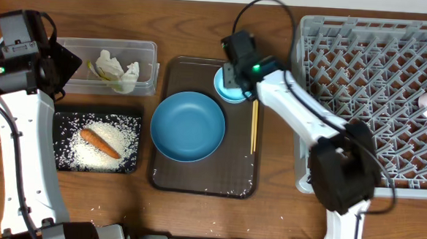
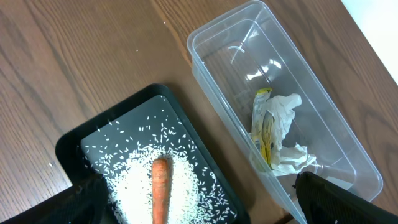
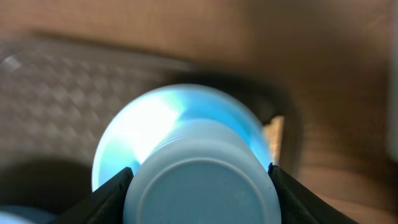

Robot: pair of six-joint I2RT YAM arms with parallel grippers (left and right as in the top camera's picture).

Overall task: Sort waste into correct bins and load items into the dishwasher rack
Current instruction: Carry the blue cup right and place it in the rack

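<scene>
Light-blue cup [image 3: 199, 186] stands between the right jaws with its base toward the wrist camera, one finger at each side wall. They grip it. Behind it is the small light-blue bowl [image 3: 161, 118], on the brown tray [image 1: 195, 181] near the blue plate [image 1: 188, 125] and chopsticks [image 1: 254, 125]. The right arm [image 1: 295, 102] stretches from beside the rack [image 1: 372, 25] to the tray's far corner. The left jaws hang wide open above the clear tub [image 2: 348, 149] and black tray [image 2: 68, 146].

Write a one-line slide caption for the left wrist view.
Carrot on rice in black tray; crumpled tissue in clear tub.
</scene>
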